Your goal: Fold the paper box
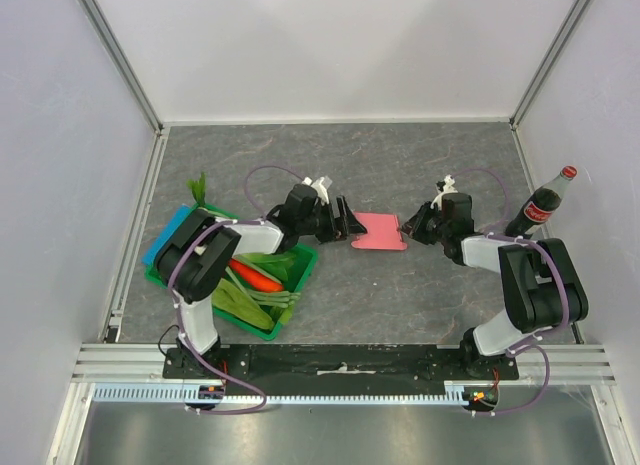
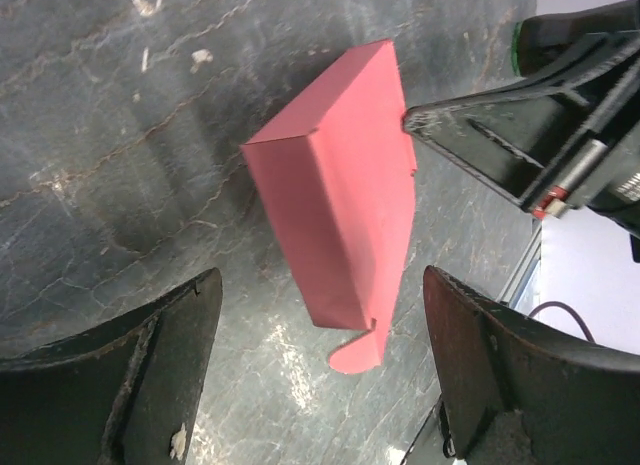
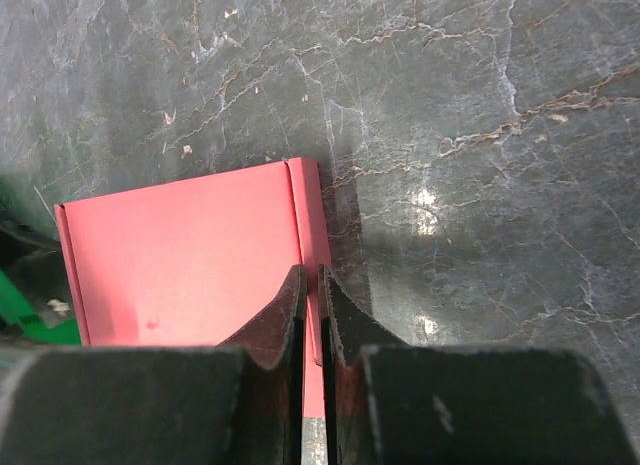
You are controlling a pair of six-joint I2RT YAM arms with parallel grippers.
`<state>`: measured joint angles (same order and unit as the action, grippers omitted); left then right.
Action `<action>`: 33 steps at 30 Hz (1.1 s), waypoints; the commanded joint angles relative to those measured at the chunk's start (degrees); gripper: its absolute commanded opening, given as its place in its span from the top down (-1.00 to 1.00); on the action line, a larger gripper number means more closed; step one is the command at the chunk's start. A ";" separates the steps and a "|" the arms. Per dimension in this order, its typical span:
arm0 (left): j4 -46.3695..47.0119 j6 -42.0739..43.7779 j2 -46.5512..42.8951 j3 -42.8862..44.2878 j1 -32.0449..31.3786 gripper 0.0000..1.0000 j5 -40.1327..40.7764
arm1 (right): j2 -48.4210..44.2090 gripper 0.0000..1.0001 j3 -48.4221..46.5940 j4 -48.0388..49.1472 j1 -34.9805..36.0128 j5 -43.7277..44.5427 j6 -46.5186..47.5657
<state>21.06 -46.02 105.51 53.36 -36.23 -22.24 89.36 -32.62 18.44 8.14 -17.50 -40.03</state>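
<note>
The pink paper box (image 1: 380, 231) lies on the grey table between the two arms, folded into a flat rectangular shape. In the left wrist view the box (image 2: 345, 185) shows one rounded tab sticking out at its near end. My left gripper (image 1: 352, 225) is open at the box's left end, and its jaws (image 2: 320, 277) stand wide on either side of that near end without touching it. My right gripper (image 1: 408, 228) is shut on the box's right edge. In the right wrist view its fingers (image 3: 311, 272) pinch a narrow pink side strip of the box (image 3: 180, 255).
A green crate (image 1: 305, 270) of vegetables stands just left of the box, under my left arm, with a blue piece (image 1: 165, 235) at its far left. A cola bottle (image 1: 545, 203) stands at the right, near my right arm. White walls enclose the table.
</note>
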 commanded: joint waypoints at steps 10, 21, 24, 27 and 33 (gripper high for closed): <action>6.11 -11.72 3.74 3.24 0.72 -0.01 -5.10 | 0.65 0.66 -1.47 -8.40 -0.06 1.85 6.53; -2.69 -23.66 -4.61 1.05 8.01 0.46 -13.00 | -15.44 -0.73 -12.82 -25.91 21.00 21.35 28.76; -4.36 -29.81 -7.34 -0.98 9.59 0.45 -15.72 | -18.87 -0.79 -12.29 -24.86 28.73 26.53 35.86; -4.98 -35.97 -9.09 -2.82 11.61 0.43 -21.17 | -22.38 -0.81 -10.45 -22.32 33.41 30.16 41.41; -7.78 -39.67 -13.58 -4.67 13.55 0.38 -26.53 | -23.71 -0.82 -9.48 -18.79 39.75 36.13 48.90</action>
<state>15.75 -79.61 95.98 48.97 -23.49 -41.74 65.95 -42.44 -3.25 44.64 11.27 -0.14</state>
